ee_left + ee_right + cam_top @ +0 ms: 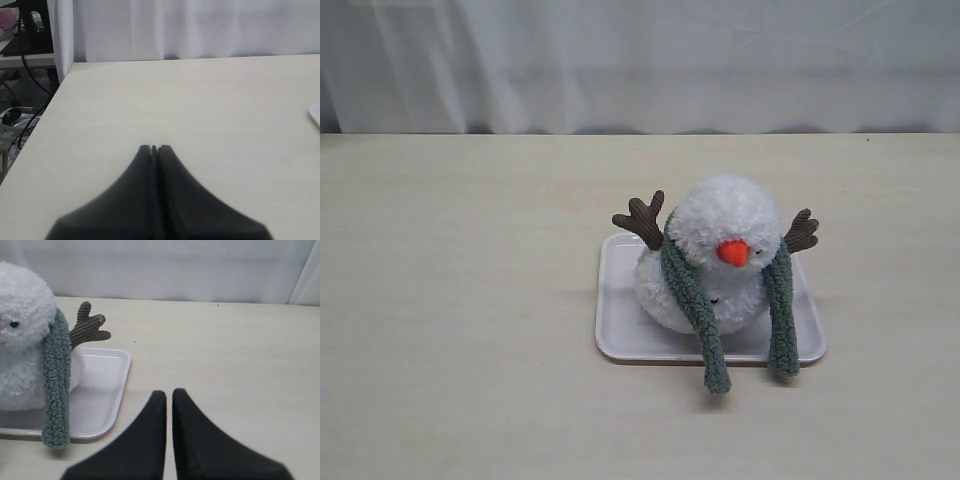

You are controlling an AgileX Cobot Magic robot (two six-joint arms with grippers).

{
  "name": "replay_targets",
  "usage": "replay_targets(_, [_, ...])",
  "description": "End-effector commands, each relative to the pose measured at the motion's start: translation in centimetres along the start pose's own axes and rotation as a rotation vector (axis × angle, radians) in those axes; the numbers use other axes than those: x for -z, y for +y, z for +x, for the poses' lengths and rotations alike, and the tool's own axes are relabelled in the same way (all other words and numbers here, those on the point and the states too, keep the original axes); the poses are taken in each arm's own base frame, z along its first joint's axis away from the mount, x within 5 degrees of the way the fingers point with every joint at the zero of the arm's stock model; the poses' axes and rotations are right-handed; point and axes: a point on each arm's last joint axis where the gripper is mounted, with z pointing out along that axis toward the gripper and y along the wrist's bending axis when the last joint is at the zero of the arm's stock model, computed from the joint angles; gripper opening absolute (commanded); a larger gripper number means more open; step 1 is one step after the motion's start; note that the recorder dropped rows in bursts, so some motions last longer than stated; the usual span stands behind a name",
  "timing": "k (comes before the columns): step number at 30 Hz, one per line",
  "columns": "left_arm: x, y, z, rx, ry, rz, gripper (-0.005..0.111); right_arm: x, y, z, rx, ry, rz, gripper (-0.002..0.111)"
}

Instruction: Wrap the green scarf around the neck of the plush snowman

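- One white, softly folded curtain (640,60) closes off the whole far side of the room behind the table.
- A broad pale cream table (470,300) with a faint wood grain fills every view; most of it is bare.
- Past the table's side edge, the left wrist view shows a dark stand (31,22) on a shelf and loose black cables (22,132) lower down.
- A white rectangular plastic tray (618,325) with rounded corners lies flat on the table, right of the middle in the exterior view.
- The fluffy white two-ball plush snowman (725,215) sits on the tray, facing the exterior camera, head bowed forward over its body.
- The long, dull sage-green fuzzy scarf (695,300) passes behind the snowman at its neck (20,349). Its two ends hang down the front, one on each side of the face, apart and uncrossed. Both ends reach the tray's front rim, and the left one lies past it on the table.
- The right gripper (169,392) hovers over bare table near the tray's side. Its black fingers are drawn together with only a thin seam between them, and it holds nothing.
- The left gripper (154,148) is over bare table, well apart from the toy, its black fingers pressed flat together and empty.
- Brown ribbed twig arms (642,220) stick up and out on both sides of the head.
- An orange cone nose (733,252) points forward and down between the scarf ends.
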Motion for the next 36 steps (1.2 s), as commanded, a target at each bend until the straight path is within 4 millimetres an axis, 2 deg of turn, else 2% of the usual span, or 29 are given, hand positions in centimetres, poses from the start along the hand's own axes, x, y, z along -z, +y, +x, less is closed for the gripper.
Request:
replay_targets(1, [-0.02,-0.01,0.04,0.005,-0.005,0.001,0.000,0.00,-0.01,0.06,0.003,-0.004,0.000,0.004])
replay_targets(27, [-0.02,-0.01,-0.01,0.005,-0.011,0.001,0.000,0.00,-0.18,0.11,0.037,0.002,0.024,0.004])
replay_targets(31, [-0.02,-0.01,0.04,0.005,-0.006,0.001,0.000,0.00,-0.19,0.11,-0.034,0.002,0.025,0.004])
replay_targets(36, [-0.02,-0.01,0.04,0.005,-0.006,0.001,0.000,0.00,-0.19,0.11,-0.036,0.001,0.025,0.004])
